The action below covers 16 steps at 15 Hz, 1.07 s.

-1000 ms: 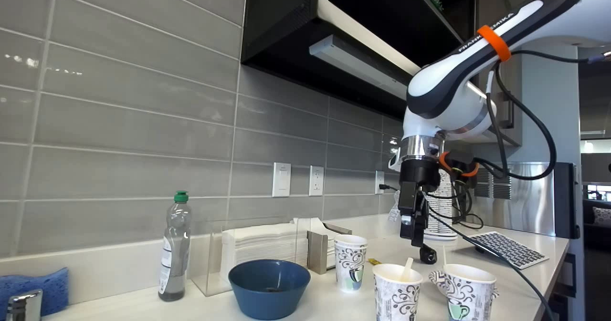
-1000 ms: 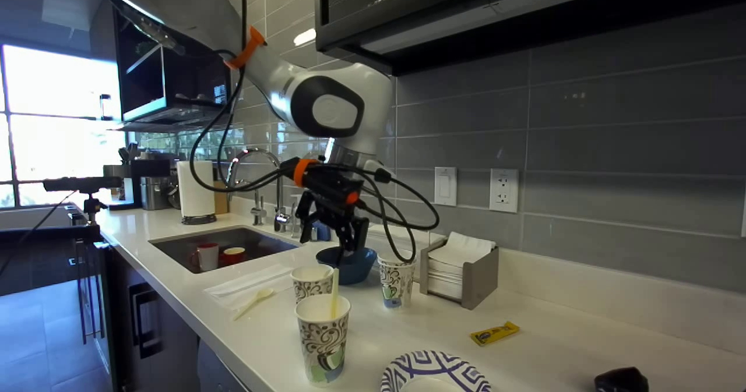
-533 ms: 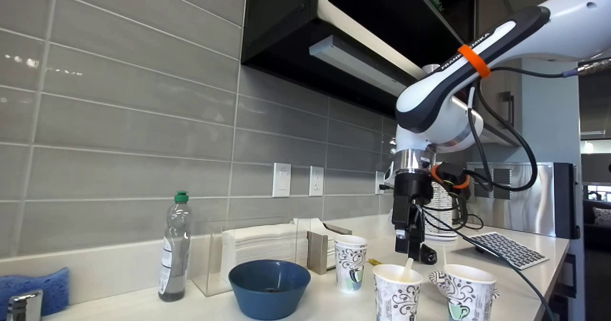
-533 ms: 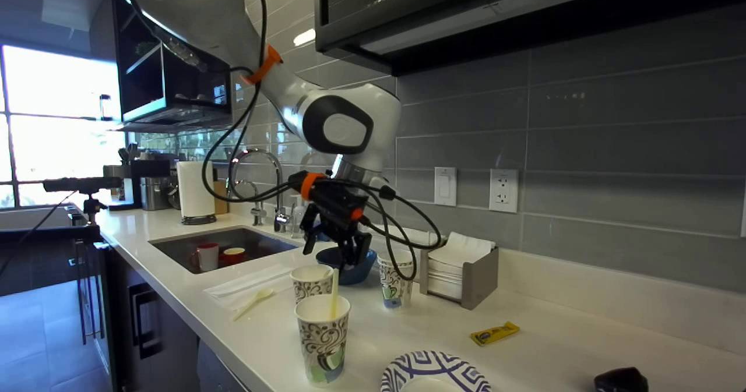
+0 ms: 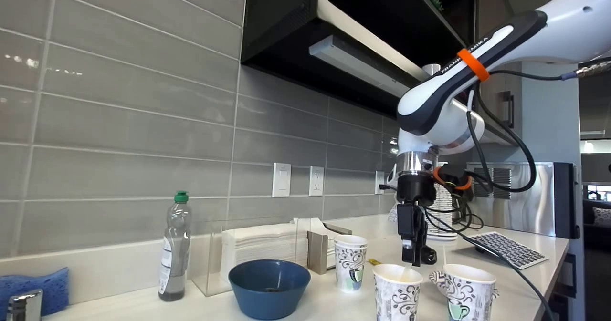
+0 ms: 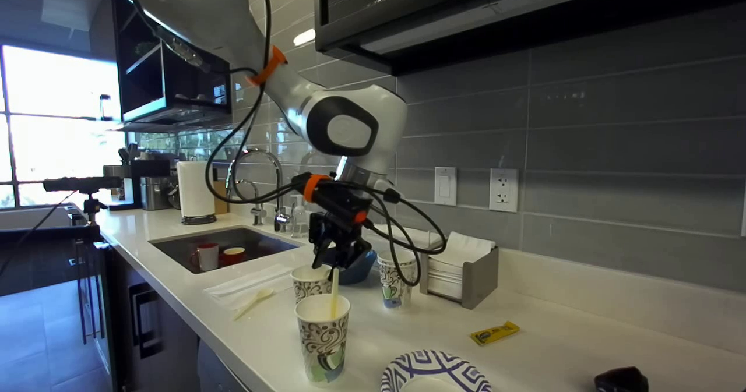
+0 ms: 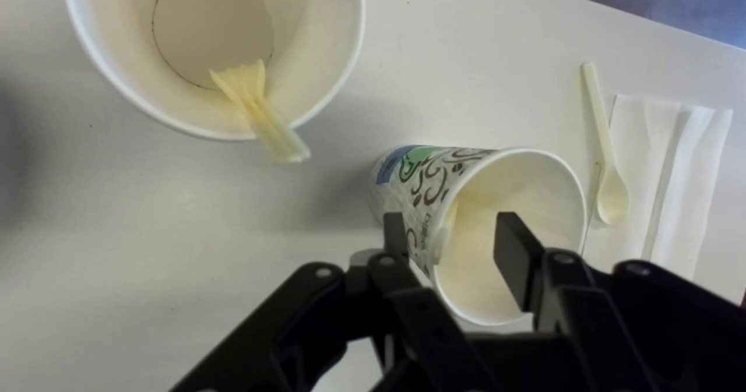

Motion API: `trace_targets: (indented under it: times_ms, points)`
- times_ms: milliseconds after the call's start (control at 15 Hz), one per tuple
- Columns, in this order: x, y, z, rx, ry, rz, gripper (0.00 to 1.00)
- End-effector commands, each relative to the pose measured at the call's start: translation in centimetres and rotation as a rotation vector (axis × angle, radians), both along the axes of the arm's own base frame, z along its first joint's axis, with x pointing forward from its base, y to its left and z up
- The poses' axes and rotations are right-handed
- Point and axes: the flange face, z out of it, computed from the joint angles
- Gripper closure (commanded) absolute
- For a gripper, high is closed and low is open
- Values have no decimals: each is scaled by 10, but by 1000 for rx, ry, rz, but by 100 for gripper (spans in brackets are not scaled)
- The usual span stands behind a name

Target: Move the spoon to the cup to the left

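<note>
The cream-white spoon (image 7: 446, 232) stands in a patterned paper cup (image 7: 422, 185), its handle leaning on the rim; an exterior view shows it too (image 5: 406, 272). My gripper (image 7: 451, 229) hovers just above that cup, open, jaws partly drawn in on either side of the handle, with gaps visible. In both exterior views the gripper (image 5: 411, 260) (image 6: 331, 262) is at the cup's top. Another cup (image 6: 323, 345) holds a pale utensil (image 6: 334, 293), and a third cup (image 5: 351, 264) stands nearer the wall. Which is the cup to the left I cannot tell.
A loose pale spoon (image 6: 253, 303) lies beside napkins (image 7: 679, 165) at the counter's front. A blue bowl (image 5: 268, 292) and napkin holder (image 6: 481, 278) stand toward the wall. A patterned plate (image 6: 402, 368) and yellow packet (image 6: 494, 334) lie on the opposite side.
My arm has come down toward the cup that holds the spoon and shifted slightly over it. The jaws have drawn closer together around the handle. Cups and utensils stay in place.
</note>
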Motion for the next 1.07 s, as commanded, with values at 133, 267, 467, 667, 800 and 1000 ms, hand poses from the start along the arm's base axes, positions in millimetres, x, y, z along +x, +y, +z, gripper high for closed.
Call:
trace_targets:
  times_ms: [133,267,467,667,800,1000]
  points:
    - [3,-3,4,16,8,-11,98]
    - [3,-4,5,15,8,-12,100]
    - [0,-7,10,15,3,-19,99]
    - [-2,-6,23,12,-8,-15,99]
    - [-7,-4,37,3,-11,-17,99]
    - [-18,4,67,-22,-12,-30,99]
